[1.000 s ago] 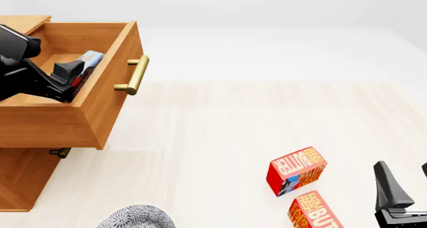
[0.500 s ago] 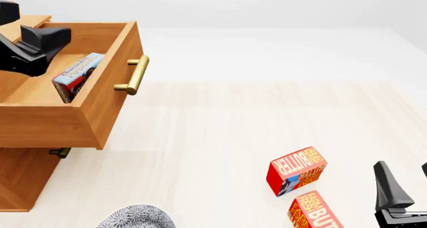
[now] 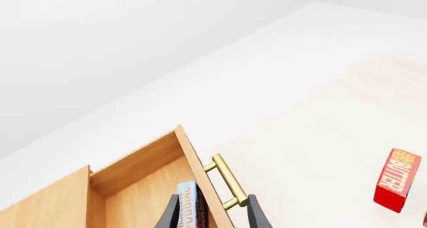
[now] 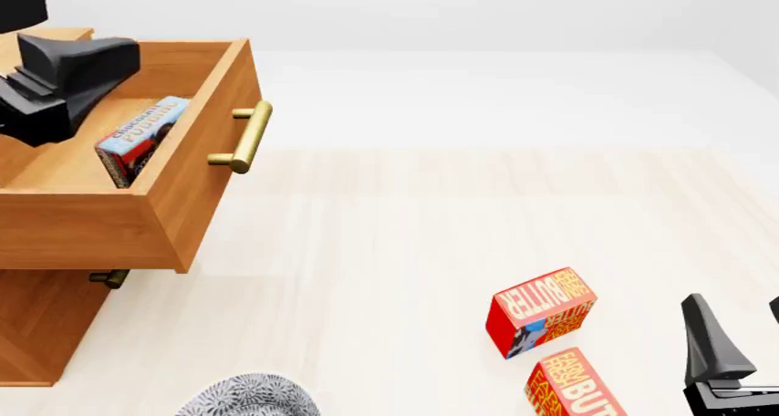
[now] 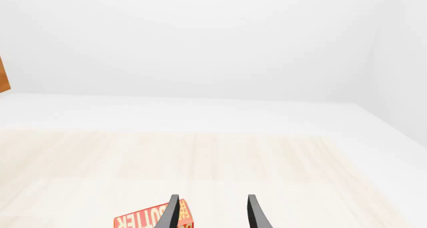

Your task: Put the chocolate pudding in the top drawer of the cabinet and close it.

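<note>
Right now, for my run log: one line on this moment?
chocolate pudding: in top drawer | drawer: open | left gripper: empty, above

Left gripper (image 4: 91,65): matte black, angular, blocky housing narrowing toward its tip, with grey highlights on the upper faces. In the left wrist view its two fingers (image 3: 171,214) appear as thin, dark, tapered blades. Right gripper (image 4: 731,343): same black finish, slim pointed fingers (image 5: 254,211), stepped base. No markings, screws or cables visible.
</note>
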Robot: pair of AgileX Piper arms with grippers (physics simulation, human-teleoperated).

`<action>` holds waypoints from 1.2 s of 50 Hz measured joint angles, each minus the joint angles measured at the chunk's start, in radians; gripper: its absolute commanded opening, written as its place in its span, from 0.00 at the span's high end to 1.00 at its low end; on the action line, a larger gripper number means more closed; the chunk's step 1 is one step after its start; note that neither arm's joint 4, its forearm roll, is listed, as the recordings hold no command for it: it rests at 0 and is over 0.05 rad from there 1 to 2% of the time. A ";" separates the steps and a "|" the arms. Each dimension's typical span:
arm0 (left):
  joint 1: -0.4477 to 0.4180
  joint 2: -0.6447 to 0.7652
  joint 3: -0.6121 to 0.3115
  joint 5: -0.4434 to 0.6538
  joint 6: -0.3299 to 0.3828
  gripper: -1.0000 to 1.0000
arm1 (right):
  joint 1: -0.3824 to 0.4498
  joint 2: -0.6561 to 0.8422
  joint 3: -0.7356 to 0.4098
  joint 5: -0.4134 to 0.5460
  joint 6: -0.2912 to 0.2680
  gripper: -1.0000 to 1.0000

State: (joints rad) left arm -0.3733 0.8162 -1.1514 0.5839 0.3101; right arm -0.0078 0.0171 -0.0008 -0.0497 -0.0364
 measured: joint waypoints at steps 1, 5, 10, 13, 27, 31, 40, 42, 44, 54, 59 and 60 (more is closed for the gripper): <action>-0.006 0.000 0.000 0.000 0.000 0.00 | 0.000 0.000 0.000 0.000 0.000 0.00; -0.028 0.002 0.002 -0.001 0.002 0.00 | 0.000 0.000 0.000 0.000 0.000 0.00; -0.055 0.008 0.008 -0.010 0.003 0.00 | 0.000 0.000 0.000 0.000 0.000 0.00; -0.072 0.014 0.010 -0.015 0.001 0.00 | 0.000 0.000 0.000 0.000 0.000 0.00; -0.143 0.044 0.022 -0.048 -0.012 0.00 | 0.000 0.000 0.000 0.000 0.000 0.00; -0.166 0.054 0.024 -0.058 -0.016 0.00 | 0.000 0.000 0.000 0.000 0.000 0.00; -0.211 0.076 0.036 -0.085 -0.026 0.00 | 0.000 0.000 0.000 0.000 0.000 0.00; -0.221 0.082 0.041 -0.092 -0.029 0.00 | 0.000 0.000 0.000 0.000 0.000 0.00; -0.232 0.088 0.046 -0.099 -0.032 0.00 | 0.000 0.000 0.000 0.000 0.000 0.00; -0.279 0.113 0.087 -0.138 -0.027 0.00 | 0.000 0.000 0.000 0.000 0.000 0.00; -0.301 0.126 0.102 -0.154 -0.025 0.00 | 0.000 0.000 0.000 0.000 0.000 0.00; -0.305 0.129 0.105 -0.157 -0.024 0.00 | 0.000 0.000 0.000 0.000 0.000 0.00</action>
State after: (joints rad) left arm -0.6779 0.9449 -1.0460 0.4273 0.2856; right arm -0.0078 0.0171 -0.0008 -0.0497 -0.0365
